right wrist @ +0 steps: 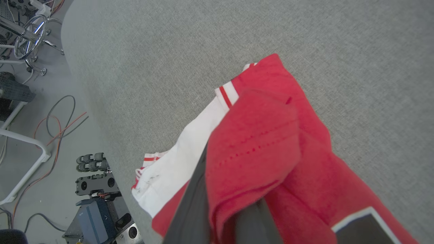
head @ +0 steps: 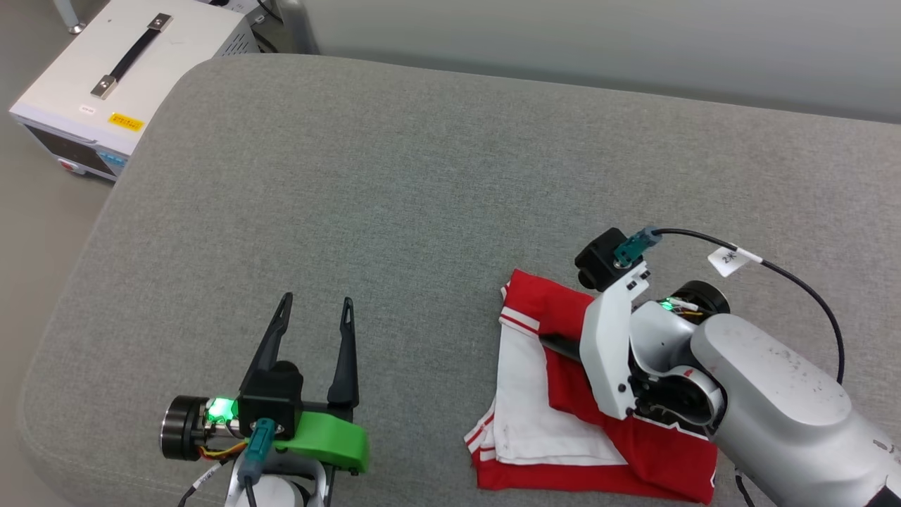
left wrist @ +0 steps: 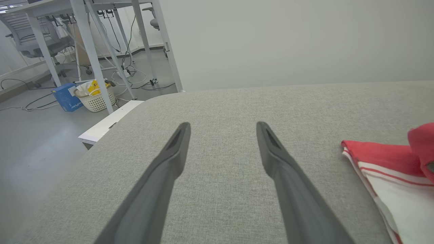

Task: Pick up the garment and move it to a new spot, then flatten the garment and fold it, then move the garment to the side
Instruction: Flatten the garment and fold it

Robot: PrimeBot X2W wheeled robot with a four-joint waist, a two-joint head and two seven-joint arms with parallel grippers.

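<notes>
Your right gripper is pinching a red fold of the garment. It's one folded shirt near the grey cushion's front right edge, long axis running front to back, white sleeve facing left. Your left gripper sits spread wide near the front left.

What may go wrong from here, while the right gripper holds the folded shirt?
The right gripper pinches just a red flap of the garment, so a pull may undo the fold. The white sleeve lies close to the cushion edge and might slip off. The left gripper is open and apart, so nothing pins the rest.
</notes>
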